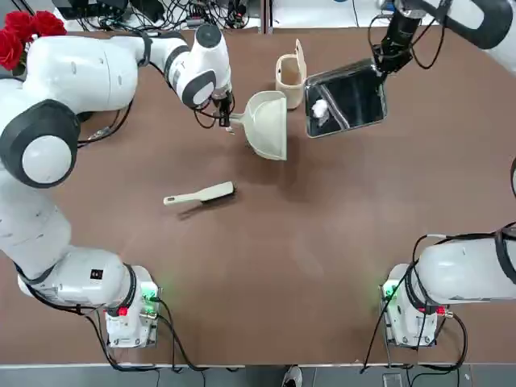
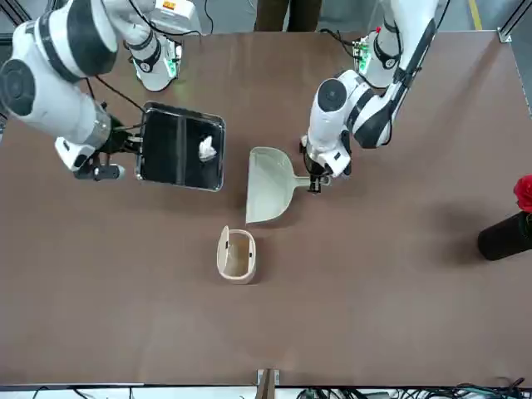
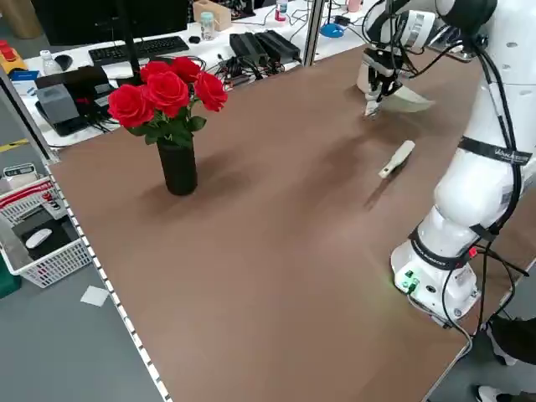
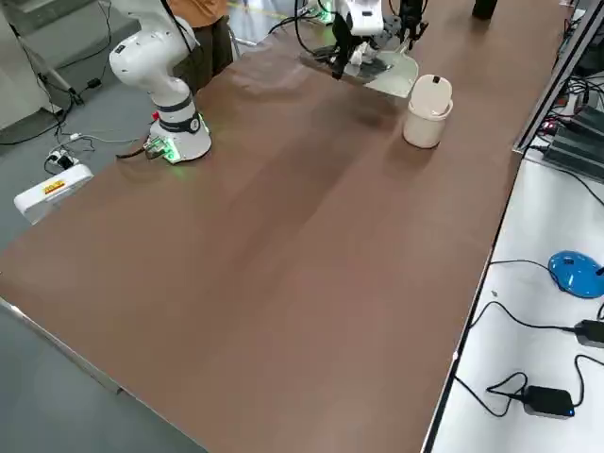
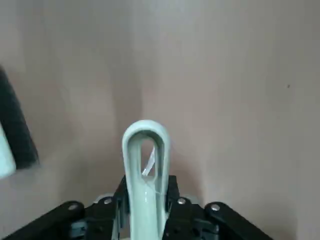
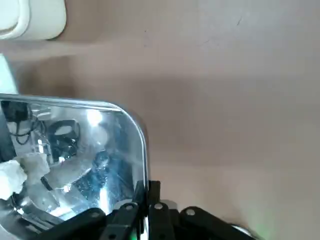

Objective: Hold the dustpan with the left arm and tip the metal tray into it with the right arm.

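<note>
Here, both grasps are made and the pour itself is the step in hand. The left pincer (image 1: pixel 228 121) is clamped on the short looped handle of the dustpan (image 1: pixel 268 123), which sits near the far middle of the worktop (image 1: pixel 322 242) with its mouth turned sideways toward the tray; the left wrist view shows the handle pinched between the fingers (image 5: pixel 172 192). The right pincer (image 1: pixel 379 64) is closed on the far rim of the metal tray (image 1: pixel 347 101), which is held beside the dustpan at the robot's right, tilted so that its low edge faces the scoop; a gap remains between the two. One piece of crumpled white paper (image 1: pixel 319 109) lies inside the tray near that low edge, not yet tipped out. By judgement, the next move calls for bringing the tray's low edge over the dustpan's hollow and steepening the tilt until the paper slides across, while the left arm keeps the scoop steady and angled to receive it; a gap left open could let the paper drop onto the worktop. Count: one dustpan, one metal tray, one paper wad, one cream lidded bin (image 1: pixel 290 76) just beyond the dustpan, one hand brush (image 1: pixel 199 194) lying apart nearer the robot, and one vase of red roses (image 3: pixel 172 126) at the robot's left edge.
</note>
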`<state>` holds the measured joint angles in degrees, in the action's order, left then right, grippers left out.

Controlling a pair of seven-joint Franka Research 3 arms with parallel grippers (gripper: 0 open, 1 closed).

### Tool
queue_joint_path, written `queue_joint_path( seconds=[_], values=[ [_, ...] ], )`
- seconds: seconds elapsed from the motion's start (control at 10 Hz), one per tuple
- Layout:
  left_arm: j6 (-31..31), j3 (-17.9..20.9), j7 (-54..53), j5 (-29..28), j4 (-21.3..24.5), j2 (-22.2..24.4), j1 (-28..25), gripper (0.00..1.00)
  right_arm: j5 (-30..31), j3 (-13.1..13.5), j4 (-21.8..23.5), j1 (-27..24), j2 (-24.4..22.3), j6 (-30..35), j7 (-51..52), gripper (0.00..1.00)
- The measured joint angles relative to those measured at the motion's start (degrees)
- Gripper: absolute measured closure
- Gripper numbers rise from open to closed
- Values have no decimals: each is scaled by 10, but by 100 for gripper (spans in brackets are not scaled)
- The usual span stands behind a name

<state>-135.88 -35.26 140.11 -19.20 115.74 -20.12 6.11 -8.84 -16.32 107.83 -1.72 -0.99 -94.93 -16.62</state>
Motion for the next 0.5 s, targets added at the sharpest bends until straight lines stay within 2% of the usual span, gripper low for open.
queue_joint_path(
  seconds=[0.2, 0.5],
  values=[
    [0, -1, 22, 0, -28, -17, 17, 68, 20, -44, -24, 1, 0, 9, -80, 95],
    [0, -1, 31, 0, -38, -23, 28, 68, 90, -112, -84, 1, 5, 41, -193, 95]
  ],
)
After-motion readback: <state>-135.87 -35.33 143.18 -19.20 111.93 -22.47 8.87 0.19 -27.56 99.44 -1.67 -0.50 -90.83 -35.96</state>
